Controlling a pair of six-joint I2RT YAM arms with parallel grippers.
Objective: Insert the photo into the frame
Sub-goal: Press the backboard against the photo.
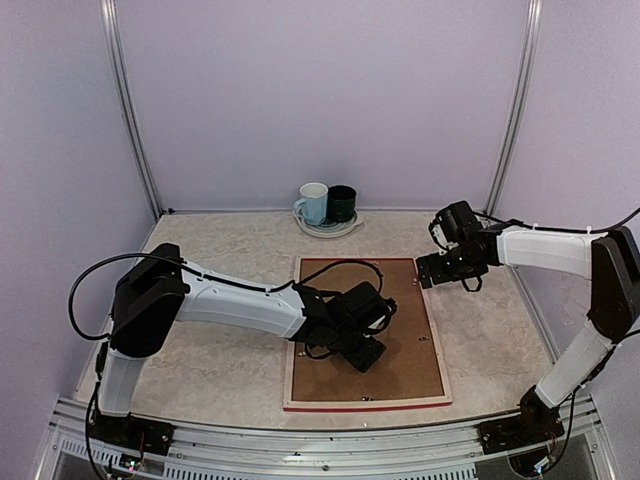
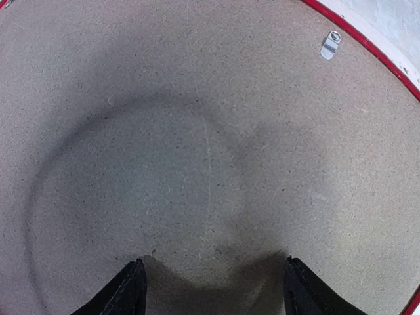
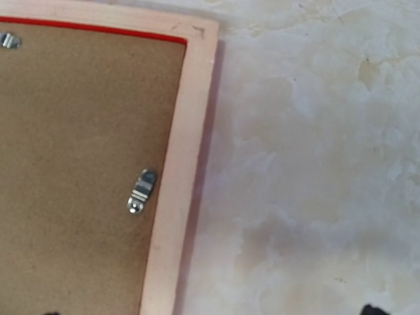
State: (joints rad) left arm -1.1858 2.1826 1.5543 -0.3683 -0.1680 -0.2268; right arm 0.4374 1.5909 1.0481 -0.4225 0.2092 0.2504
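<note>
The frame (image 3: pixel 180 164) lies back-up around the middle of the desk (image 1: pixel 220 370), nearer its right edge, with the brown backing board (image 1: pixel 405 340) seated inside its pale rails. The photo itself is not visible, presumably under that board. The left hand (image 2: pixel 213 262) points down at a slant over the board's middle, fingers spread with nothing between them; whether the tips touch it I cannot tell. The right hand (image 1: pixel 445 270) hovers by the frame's far right corner, spread wide and empty. A metal clip (image 3: pixel 141 190) sits on the board beside the rail. The risks as I judge them: an off-centre push could tip the board or slide the frame across the desk, shifting the hidden print. A clip left unturned would let the board lift.
</note>
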